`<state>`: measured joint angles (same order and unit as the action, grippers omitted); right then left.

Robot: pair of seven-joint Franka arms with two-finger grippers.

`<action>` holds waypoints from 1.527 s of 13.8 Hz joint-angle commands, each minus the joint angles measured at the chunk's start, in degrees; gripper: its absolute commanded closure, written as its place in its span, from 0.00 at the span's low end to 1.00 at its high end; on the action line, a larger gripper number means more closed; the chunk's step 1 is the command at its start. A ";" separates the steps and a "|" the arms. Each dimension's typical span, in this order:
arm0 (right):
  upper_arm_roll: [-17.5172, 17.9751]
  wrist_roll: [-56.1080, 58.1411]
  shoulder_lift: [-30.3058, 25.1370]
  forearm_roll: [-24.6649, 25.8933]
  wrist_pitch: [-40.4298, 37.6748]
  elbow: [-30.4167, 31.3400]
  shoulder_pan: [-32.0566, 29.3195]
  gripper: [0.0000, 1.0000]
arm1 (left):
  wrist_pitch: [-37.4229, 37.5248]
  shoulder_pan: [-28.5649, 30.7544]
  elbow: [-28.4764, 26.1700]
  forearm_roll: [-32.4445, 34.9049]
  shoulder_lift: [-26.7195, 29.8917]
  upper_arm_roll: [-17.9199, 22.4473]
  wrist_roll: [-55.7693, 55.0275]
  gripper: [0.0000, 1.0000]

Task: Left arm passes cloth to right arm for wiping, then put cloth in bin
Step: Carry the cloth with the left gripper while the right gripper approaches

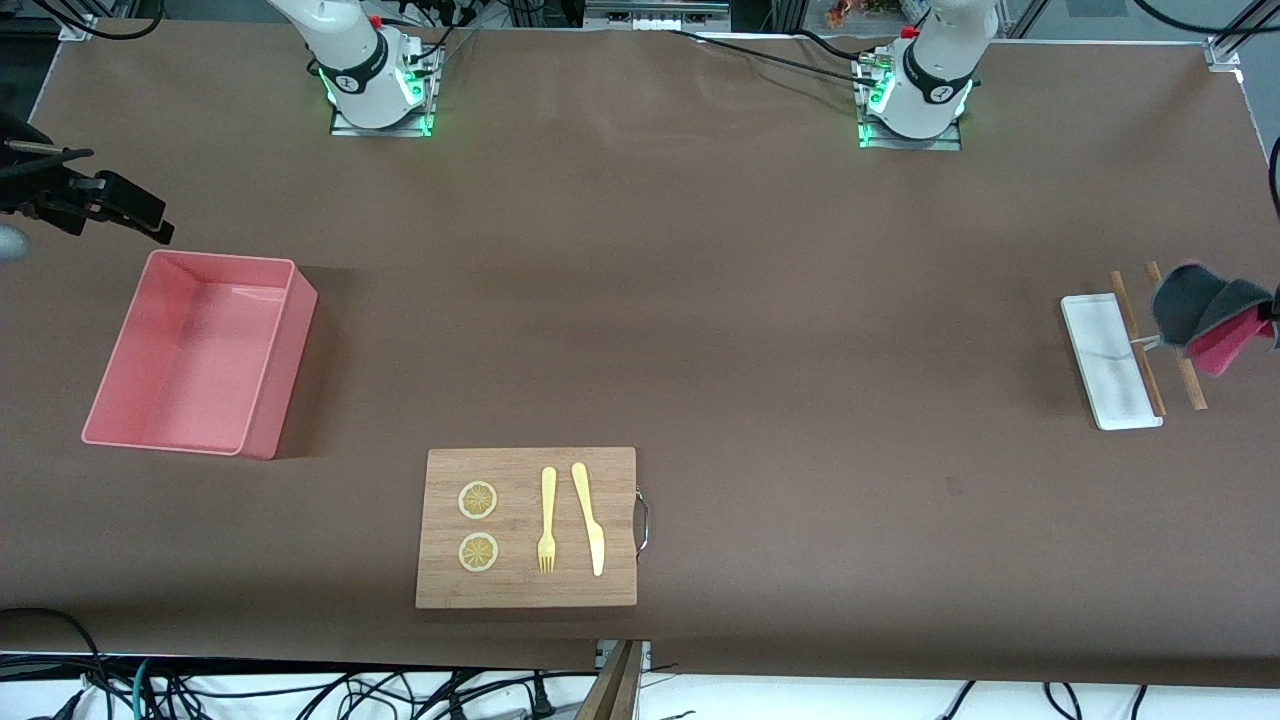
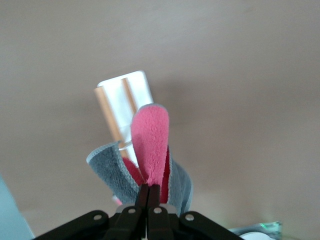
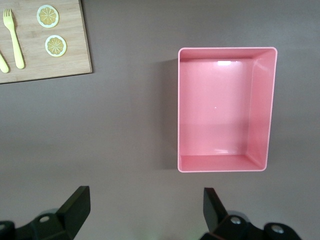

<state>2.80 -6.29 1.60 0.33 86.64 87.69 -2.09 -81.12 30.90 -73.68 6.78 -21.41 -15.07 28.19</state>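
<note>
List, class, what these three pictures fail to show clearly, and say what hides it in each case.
- Front view: the left gripper holding the cloth is cut off by the picture's edge.
- Front view: the right gripper near the bin is partly cut off too.
- Left wrist view: the cloth hides part of the white tray and wooden sticks.

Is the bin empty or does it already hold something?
Empty. The right wrist view shows the bin's bare pink floor from straight above; the cloth hangs pinched in the left gripper above the white tray.
</note>
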 commanded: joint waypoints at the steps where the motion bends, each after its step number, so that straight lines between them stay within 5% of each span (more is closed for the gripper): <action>1: 0.28 0.67 1.38 -0.07 -0.34 -0.59 -0.37 0.00 | 2.46 -0.14 3.46 -5.70 -1.88 -5.81 -1.19 1.00; 4: 0.28 0.84 5.08 0.11 -0.95 -0.42 -0.19 0.00 | 1.14 -8.10 4.24 -7.22 -2.50 -12.08 -17.50 1.00; 8: 0.89 -1.00 6.04 -1.03 -0.25 -0.24 0.24 0.00 | -8.59 -25.05 4.86 -7.39 -5.48 -12.09 -39.73 1.00; 12: 0.98 -11.70 8.94 -10.24 2.73 -0.42 1.74 0.00 | -23.16 -38.52 4.95 -8.96 -11.98 -12.08 -60.24 1.00; 21: 0.98 -30.42 18.25 -20.43 16.70 -0.33 9.99 0.00 | -59.91 -51.62 4.95 -42.25 -20.43 -12.00 -62.03 1.00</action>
<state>3.93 -32.03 18.72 -16.57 101.50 88.07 6.50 -135.93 -16.04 -71.28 -29.87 -40.32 -27.76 -33.38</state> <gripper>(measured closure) 0.000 0.982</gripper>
